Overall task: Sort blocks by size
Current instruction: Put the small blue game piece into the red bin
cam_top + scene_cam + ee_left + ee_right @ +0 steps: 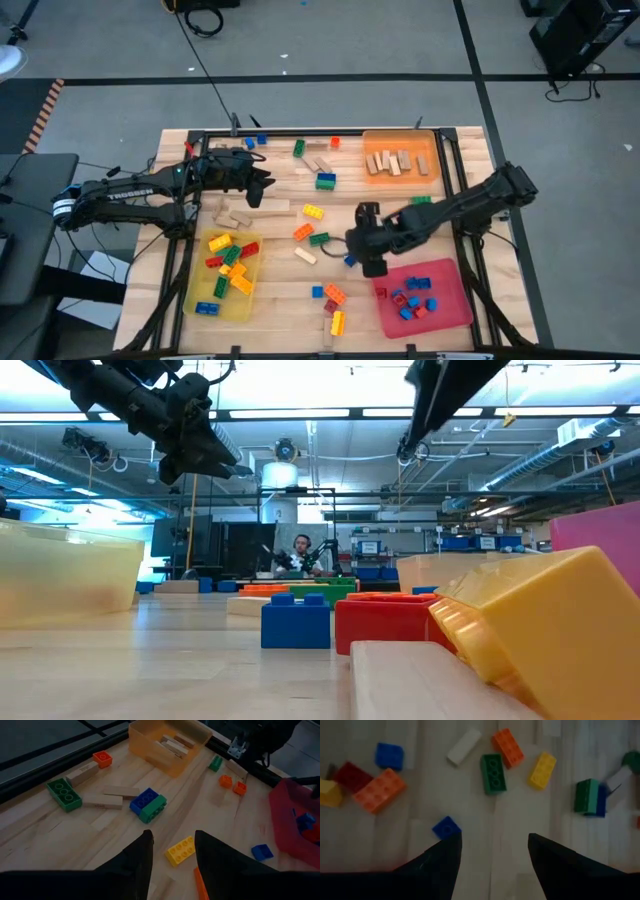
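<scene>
Nearest the front edge of the table [290, 300], a loose cluster of blocks lies between the yellow tray [205, 292] and the red tray [450, 300]: a blue one [317, 291], an orange one [334, 294], a dark red one and a yellow one [338, 322]. The yellow tray holds larger yellow, red, green and orange bricks; the red tray holds small blue and red ones. Further in, the right gripper [492, 845] hangs above the table with its fingers spread apart and nothing between them, a small blue block [446, 827] just beside one fingertip. The left gripper [172, 845] hovers empty, fingers parted, near a yellow brick [181, 851]. Beyond it lie a joined blue-and-green brick [148, 805] and tan wooden pieces [102, 801]. At the far edge, the orange tray [430, 140] holds wooden blocks.
</scene>
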Controlling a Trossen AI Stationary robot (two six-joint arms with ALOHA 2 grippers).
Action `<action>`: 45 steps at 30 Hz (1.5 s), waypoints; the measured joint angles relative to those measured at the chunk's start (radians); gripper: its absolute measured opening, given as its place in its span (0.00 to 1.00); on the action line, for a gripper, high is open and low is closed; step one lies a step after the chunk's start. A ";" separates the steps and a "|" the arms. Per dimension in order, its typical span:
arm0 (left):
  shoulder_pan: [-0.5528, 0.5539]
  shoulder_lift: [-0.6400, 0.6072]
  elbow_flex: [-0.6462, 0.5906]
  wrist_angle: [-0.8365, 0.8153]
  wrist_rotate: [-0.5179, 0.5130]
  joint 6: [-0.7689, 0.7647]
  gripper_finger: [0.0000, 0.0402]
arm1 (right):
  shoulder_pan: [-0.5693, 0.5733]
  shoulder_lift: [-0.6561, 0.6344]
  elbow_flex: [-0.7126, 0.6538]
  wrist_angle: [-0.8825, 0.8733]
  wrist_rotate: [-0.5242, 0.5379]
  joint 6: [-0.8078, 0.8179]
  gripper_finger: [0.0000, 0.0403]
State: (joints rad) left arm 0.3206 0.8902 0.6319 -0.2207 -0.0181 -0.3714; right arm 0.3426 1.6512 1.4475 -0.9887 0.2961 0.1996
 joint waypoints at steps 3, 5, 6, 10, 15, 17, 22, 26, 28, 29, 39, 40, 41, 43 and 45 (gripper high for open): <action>0.000 0.000 0.000 0.000 0.000 0.000 0.38 | -0.031 0.000 -0.044 0.050 -0.064 -0.059 0.61; 0.000 0.000 0.000 0.000 0.000 0.000 0.38 | -0.042 0.000 -0.077 0.089 -0.106 -0.099 0.61; 0.000 0.000 0.000 0.000 0.000 0.000 0.38 | -0.047 0.000 -0.095 0.116 -0.124 -0.107 0.62; 0.000 0.000 0.000 0.000 0.000 0.000 0.38 | -0.066 0.004 -0.158 0.190 -0.179 -0.125 0.61; 0.000 0.000 0.000 0.001 0.000 0.000 0.38 | -0.085 0.099 -0.145 0.198 -0.245 -0.120 0.62; 0.000 0.000 0.000 0.002 0.000 0.000 0.38 | -0.090 0.160 -0.108 0.202 -0.259 -0.080 0.63; 0.000 0.000 0.000 0.002 -0.001 0.000 0.38 | -0.103 0.304 0.020 0.100 -0.274 0.121 0.64; 0.000 0.000 0.000 0.002 -0.004 0.038 0.38 | -0.104 0.384 0.115 -0.013 -0.298 0.263 0.66; 0.000 0.000 0.000 -0.001 -0.004 0.086 0.38 | -0.103 0.410 0.149 -0.049 -0.299 0.376 0.67; 0.000 0.000 0.000 -0.001 -0.004 0.105 0.38 | -0.103 0.422 0.162 -0.059 -0.302 0.434 0.67; 0.000 0.000 0.000 -0.001 -0.015 0.136 0.38 | -0.104 0.478 0.167 -0.046 -0.355 0.682 0.72; 0.000 0.000 0.000 -0.001 -0.015 0.136 0.38 | -0.104 0.481 0.167 -0.045 -0.362 0.684 0.72; 0.000 0.000 0.000 -0.002 -0.016 0.136 0.38 | -0.105 0.492 0.167 -0.049 -0.369 0.684 0.72; 0.000 0.000 0.000 0.000 -0.018 0.136 0.38 | -0.105 0.502 0.167 -0.050 -0.379 0.688 0.71; 0.000 0.000 0.000 0.000 -0.019 0.135 0.38 | -0.105 0.519 0.167 -0.052 -0.380 0.689 0.70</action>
State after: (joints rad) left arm 0.3206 0.8898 0.6319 -0.2208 -0.0367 -0.2359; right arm 0.2379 2.1699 1.6142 -1.0405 -0.0837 0.8883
